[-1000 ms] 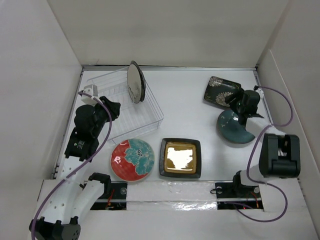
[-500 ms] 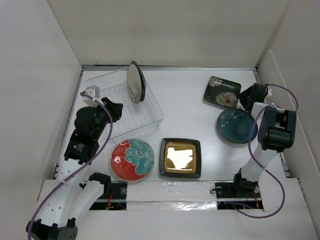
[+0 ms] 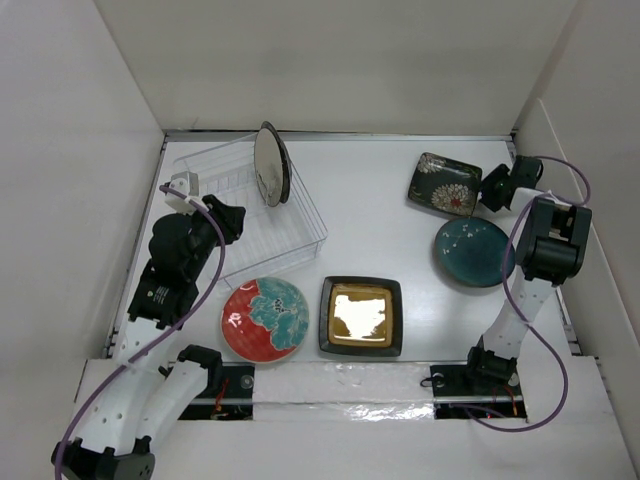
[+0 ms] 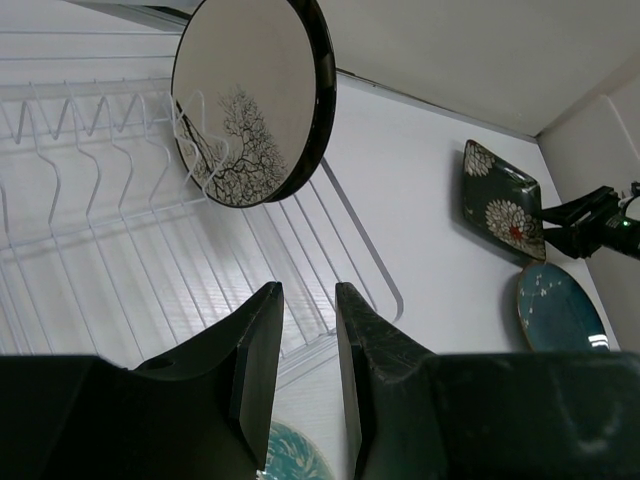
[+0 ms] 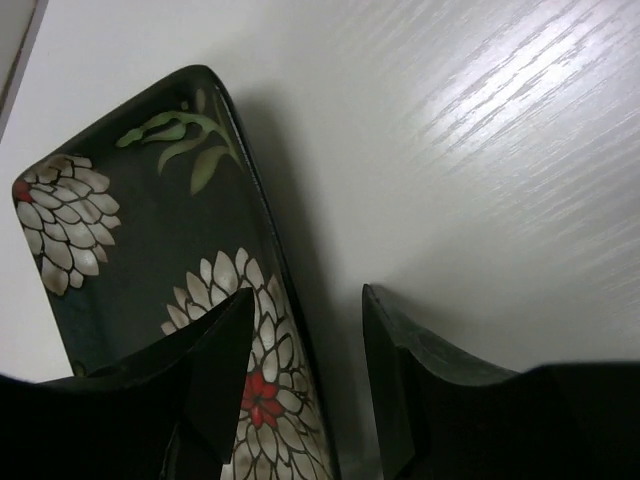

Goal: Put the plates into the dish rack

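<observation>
Currently I log one item in the dish rack [image 3: 270,240]: branch-pattern plate [image 3: 270,163], upright. Outside it, flat on the table [image 3: 370,230]: floral plate [image 3: 445,184], teal plate [image 3: 472,252], red plate [image 3: 264,318], black-gold plate [image 3: 360,316]. Left gripper [image 4: 308,300] narrowly parted (empty); right gripper [image 5: 305,300] parted astride the floral plate's rim.

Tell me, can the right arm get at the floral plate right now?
Likely yes: the jaws of the right arm stand open astride the rim of the floral plate, with nothing else in the way.
</observation>
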